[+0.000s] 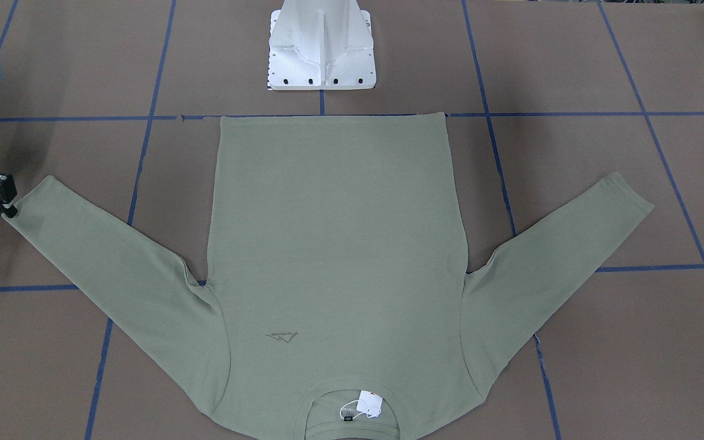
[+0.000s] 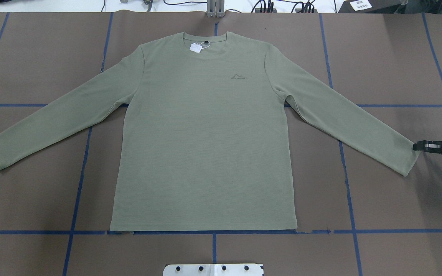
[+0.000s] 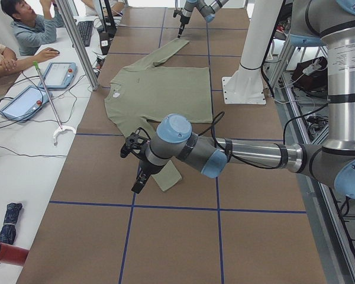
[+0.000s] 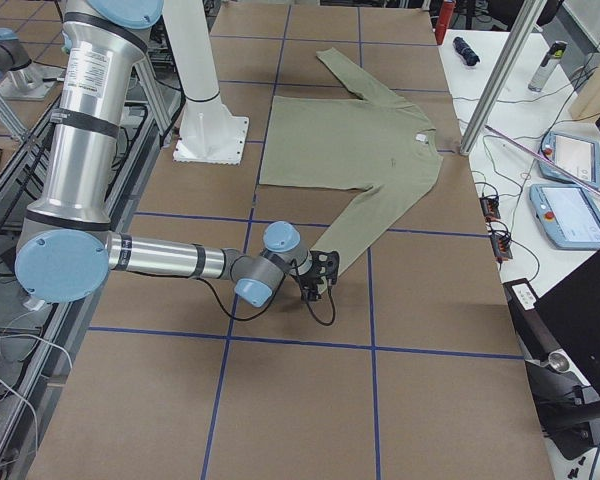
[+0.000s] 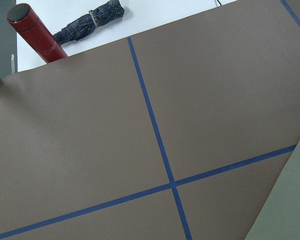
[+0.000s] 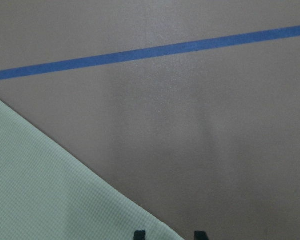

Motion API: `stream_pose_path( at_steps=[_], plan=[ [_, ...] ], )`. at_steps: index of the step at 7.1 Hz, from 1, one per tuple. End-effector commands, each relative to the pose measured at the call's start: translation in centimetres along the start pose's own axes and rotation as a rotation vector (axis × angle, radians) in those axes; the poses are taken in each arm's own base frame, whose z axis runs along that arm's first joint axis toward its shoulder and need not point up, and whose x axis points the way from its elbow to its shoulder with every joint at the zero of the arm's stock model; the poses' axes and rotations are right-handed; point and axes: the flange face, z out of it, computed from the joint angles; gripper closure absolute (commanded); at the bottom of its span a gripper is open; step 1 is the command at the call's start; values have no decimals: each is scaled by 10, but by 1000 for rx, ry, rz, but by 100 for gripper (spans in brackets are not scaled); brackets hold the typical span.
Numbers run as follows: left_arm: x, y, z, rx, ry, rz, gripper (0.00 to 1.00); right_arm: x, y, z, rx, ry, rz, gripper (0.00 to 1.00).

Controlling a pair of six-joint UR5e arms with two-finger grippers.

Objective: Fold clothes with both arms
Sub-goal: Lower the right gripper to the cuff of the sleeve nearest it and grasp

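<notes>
The sage-green shirt point(image 2: 205, 145) lies flat and face up on the brown table, with both sleeves spread and a white tag point(image 2: 195, 47) at the neck. My right gripper point(image 2: 416, 146) is low at the cuff of the sleeve on that side point(image 1: 22, 211). In the right wrist view its fingertips point(image 6: 139, 234) stand apart, open, with the cloth's edge point(image 6: 45, 190) running in between them. My left gripper point(image 3: 136, 184) hangs above the table beside the other cuff point(image 3: 168, 177); I cannot tell whether it is open or shut. The left wrist view catches only a corner of the shirt point(image 5: 290, 210).
The white pedestal base point(image 1: 321, 55) stands just behind the shirt's hem. Blue tape lines point(image 2: 213, 232) grid the table. Past the table's left end lie a red bottle point(image 5: 32, 30) and a folded umbrella point(image 5: 92, 22). People sit with tablets point(image 3: 59, 74) at the side bench.
</notes>
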Motion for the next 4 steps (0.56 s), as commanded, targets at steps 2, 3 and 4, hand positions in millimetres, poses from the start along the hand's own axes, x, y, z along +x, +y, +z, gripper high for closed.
stream_pose_path(
  at_steps=[2, 3, 4],
  plan=[
    [0, 1, 0, -1, 0, -1, 0, -6, -4, 2, 12, -2, -5, 58],
    [-1, 1, 0, -2, 0, -2, 0, -7, -4, 2, 13, -3, -4, 64],
    [-1, 1, 1, -3, 0, -3, 0, -6, -3, 2, 11, -2, -3, 68]
  ],
)
